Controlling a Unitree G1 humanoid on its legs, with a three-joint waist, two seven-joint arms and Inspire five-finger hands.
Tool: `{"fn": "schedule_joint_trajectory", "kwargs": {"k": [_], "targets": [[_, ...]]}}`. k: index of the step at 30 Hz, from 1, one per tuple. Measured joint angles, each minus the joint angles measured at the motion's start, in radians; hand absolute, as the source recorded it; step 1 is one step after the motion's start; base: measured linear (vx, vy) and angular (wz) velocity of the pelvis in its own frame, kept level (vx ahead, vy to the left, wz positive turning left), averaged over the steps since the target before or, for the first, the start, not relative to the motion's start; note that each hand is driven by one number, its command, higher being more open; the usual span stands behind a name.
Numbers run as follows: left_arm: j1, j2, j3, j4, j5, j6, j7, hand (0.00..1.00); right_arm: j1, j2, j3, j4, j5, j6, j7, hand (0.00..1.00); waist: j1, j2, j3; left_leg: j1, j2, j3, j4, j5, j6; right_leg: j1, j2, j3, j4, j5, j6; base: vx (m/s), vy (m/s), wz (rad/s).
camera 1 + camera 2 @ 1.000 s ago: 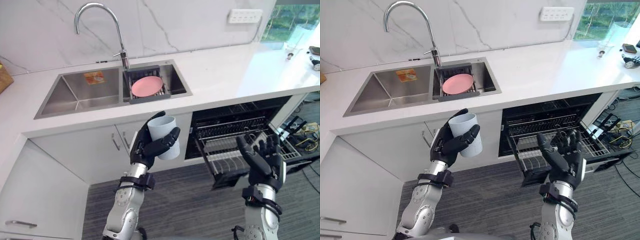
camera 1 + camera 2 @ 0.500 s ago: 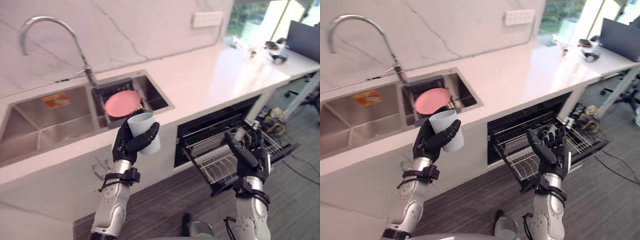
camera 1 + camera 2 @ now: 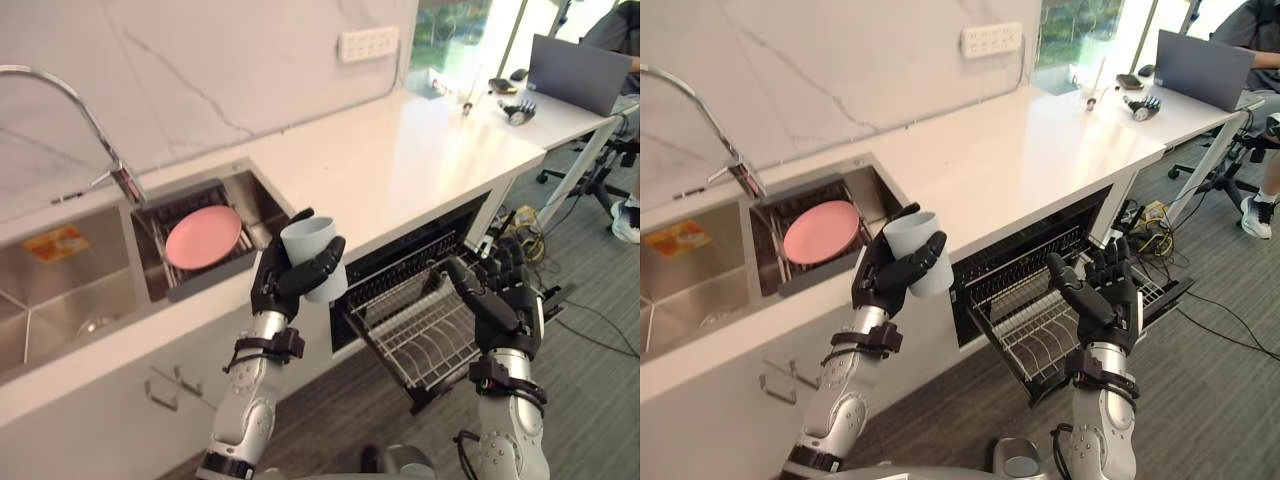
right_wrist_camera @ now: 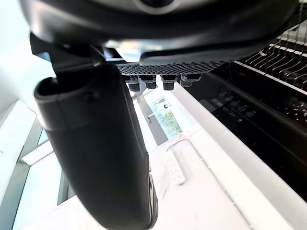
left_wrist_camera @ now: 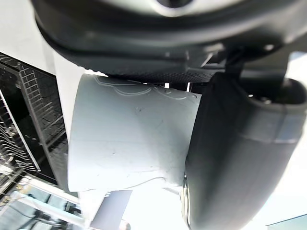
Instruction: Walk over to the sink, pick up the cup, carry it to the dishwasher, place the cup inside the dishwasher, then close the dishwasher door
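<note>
Right hand (image 4: 158,33) raised before the open dishwasher (image 4: 249,124)

The hand's dark bulk looms close, its thick thumb (image 4: 96,153) standing out from it and the short tips of its fingers (image 4: 168,85) in a row beside the thumb, holding nothing. Past them runs the dishwasher's dark opening with a wire rack (image 4: 288,52) of upright prongs, then the white table (image 4: 240,163) edge, a white socket strip (image 4: 173,167) and a bright window (image 4: 165,112).

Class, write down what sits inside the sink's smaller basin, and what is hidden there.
A pink plate lies on a dark rack in the sink's smaller basin. The plate covers much of the rack, so anything beneath it cannot be seen.
</note>
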Motion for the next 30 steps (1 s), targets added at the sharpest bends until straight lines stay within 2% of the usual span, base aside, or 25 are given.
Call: {"fn": "schedule_joint_trajectory", "kwargs": {"k": [1, 2, 3, 4, 5, 6, 9, 10, 12, 16, 21, 25, 28, 30], "targets": [[0.012, 0.001, 0.0, 0.007, 0.0, -0.003, -0.002, 0.0, -0.017, -0.001, 0.005, -0.001, 0.001, 0.0, 0.014, 1.0, 0.008, -0.003, 0.001, -0.023, -0.063, -0.013, -0.104, -0.055, 0.007, 0.024, -0.004, 0.059, -0.024, 0.002, -0.003, 0.27, 0.064, -0.93], [0.016, 0.001, -0.001, 0.008, 0.001, -0.006, -0.002, 0.0, -0.024, -0.001, 0.009, -0.001, 0.001, 0.0, 0.019, 1.0, 0.016, -0.004, 0.001, -0.026, -0.089, -0.022, -0.164, -0.067, 0.01, 0.028, -0.006, 0.088, -0.03, 0.002, -0.003, 0.32, 0.108, -1.32], [0.017, 0.003, -0.002, 0.007, 0.002, -0.02, 0.0, 0.0, -0.038, -0.007, 0.027, -0.002, 0.001, 0.0, 0.024, 1.0, 0.025, -0.004, 0.001, -0.033, -0.141, -0.06, -0.292, -0.08, 0.006, 0.028, -0.011, 0.141, -0.036, 0.0, 0.001, 0.21, 0.107, -1.09], [0.017, 0.004, -0.003, 0.003, 0.003, -0.03, 0.006, 0.0, -0.046, -0.013, 0.041, -0.002, 0.001, 0.0, 0.029, 1.0, 0.025, -0.004, 0.001, -0.031, -0.161, -0.081, -0.364, -0.078, 0.002, 0.022, -0.014, 0.164, -0.036, -0.002, 0.009, 0.25, 0.158, -1.3], [0.013, 0.005, -0.006, -0.006, 0.006, -0.046, 0.024, 0.0, -0.056, -0.033, 0.072, -0.003, 0.001, 0.001, 0.044, 1.0, 0.022, 0.003, -0.005, -0.021, -0.18, -0.115, -0.538, -0.044, 0.002, 0.008, -0.013, 0.204, -0.028, -0.009, 0.035, 0.24, 0.173, -1.12], [-0.004, 0.006, -0.009, -0.008, 0.019, -0.053, 0.038, 0.0, -0.057, -0.053, 0.09, -0.001, 0.0, 0.003, 0.061, 1.0, 0.019, 0.023, -0.021, -0.009, -0.174, -0.113, -0.654, 0.084, 0.008, -0.009, -0.003, 0.234, -0.009, -0.019, 0.066, 0.25, 0.181, -0.97], [-0.063, 0.034, -0.015, -0.006, 0.021, -0.055, 0.076, 0.0, -0.056, -0.051, 0.097, -0.003, 0.002, 0.025, 0.088, 1.0, 0.008, -0.027, -0.048, 0.038, -0.219, -0.058, -0.79, 0.125, 0.036, -0.023, -0.062, 0.195, -0.037, -0.014, 0.092, 0.29, 0.133, -0.47], [-0.074, 0.038, -0.016, -0.006, 0.021, -0.055, 0.081, 0.0, -0.056, -0.051, 0.093, -0.003, 0.002, 0.026, 0.095, 1.0, 0.003, -0.03, -0.05, 0.052, -0.228, -0.058, -0.817, 0.134, 0.04, -0.019, -0.07, 0.187, -0.045, -0.013, 0.094, 0.24, 0.09, -0.01], [-0.086, 0.038, -0.016, -0.007, 0.021, -0.061, 0.094, 0.0, -0.057, -0.049, 0.085, -0.002, 0.015, 0.043, 0.118, 1.0, -0.006, -0.031, -0.051, 0.148, -0.248, -0.058, -0.944, 0.174, 0.054, 0.027, -0.089, 0.152, -0.067, -0.008, 0.102, 0.22, 0.076, 0.06], [-0.093, 0.038, -0.017, -0.011, 0.022, -0.076, 0.106, 0.0, -0.07, -0.048, 0.092, -0.004, 0.05, 0.049, 0.195, 1.0, -0.008, -0.035, -0.072, 0.181, -0.248, -0.065, -1.003, 0.181, 0.054, 0.049, -0.091, 0.112, -0.097, -0.003, 0.11, 0.14, -0.001, 0.05], [-0.105, 0.04, -0.013, -0.007, 0.066, -0.104, 0.132, 0.0, -0.086, -0.049, 0.114, -0.016, 0.17, 0.142, 0.319, 1.0, -0.008, -0.038, -0.074, 0.182, -0.251, -0.081, -1.02, 0.182, 0.053, 0.068, -0.095, 0.059, -0.136, -0.001, 0.114, 0.04, -0.034, 0.11], [-0.128, 0.046, -0.013, 0.0, 0.207, -0.152, 0.132, 0.0, -0.094, -0.057, 0.15, -0.016, 0.198, 0.198, 0.378, 1.0, -0.005, -0.044, -0.079, 0.183, -0.25, -0.091, -1.029, 0.188, 0.049, 0.075, -0.096, 0.039, -0.149, 0.004, 0.121, 0.0, -0.022, 0.08], [-0.155, 0.059, -0.014, 0.008, 0.296, -0.168, 0.134, 0.0, -0.099, -0.057, 0.154, -0.017, 0.228, 0.209, 0.383, 1.0, -0.005, -0.051, -0.083, 0.182, -0.25, -0.091, -1.029, 0.191, 0.05, 0.079, -0.097, 0.026, -0.16, 0.012, 0.13, -0.03, 0.0, -0.01], [-0.177, 0.08, -0.015, 0.023, 0.414, -0.189, 0.145, 0.0, -0.103, -0.06, 0.148, -0.023, 0.276, 0.21, 0.368, 1.0, -0.006, -0.054, -0.087, 0.179, -0.252, -0.086, -1.029, 0.194, 0.052, 0.079, -0.098, 0.026, -0.171, 0.024, 0.14, -0.06, 0.015, -0.07]]}}
